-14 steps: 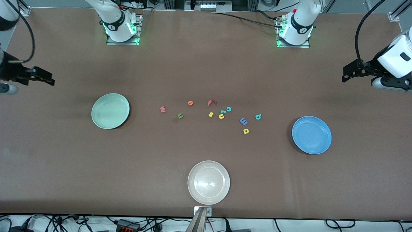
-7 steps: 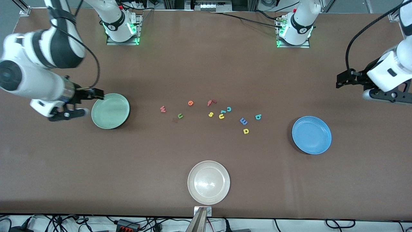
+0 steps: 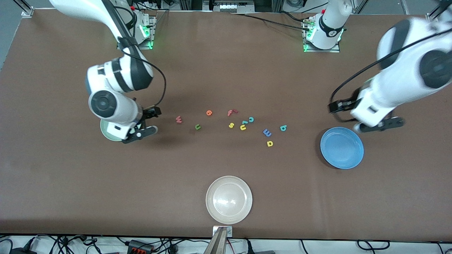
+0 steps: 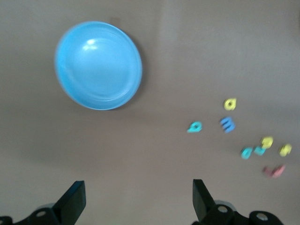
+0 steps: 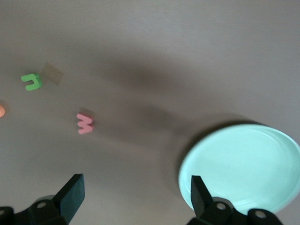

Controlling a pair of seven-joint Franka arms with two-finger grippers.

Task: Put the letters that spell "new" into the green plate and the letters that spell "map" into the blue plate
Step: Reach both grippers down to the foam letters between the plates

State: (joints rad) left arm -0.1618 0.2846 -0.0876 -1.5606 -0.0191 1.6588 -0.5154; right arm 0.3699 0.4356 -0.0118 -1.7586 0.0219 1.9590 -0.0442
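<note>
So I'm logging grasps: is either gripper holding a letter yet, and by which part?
Nothing is held. The right gripper is open beside the green plate; the left gripper is open by the blue plate.

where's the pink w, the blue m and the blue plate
pink w (image 3: pixel 179 120), front view, middle of the letter
blue m (image 3: pixel 267 132), front view, middle of the letter
blue plate (image 3: pixel 342 147), front view, bare centre

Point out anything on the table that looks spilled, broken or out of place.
Nothing stands out. The small foam letters lie loosely scattered mid-table, none damaged. The round mint-green plate, bright blue plate and cream-white plate sit flat and empty.
</note>
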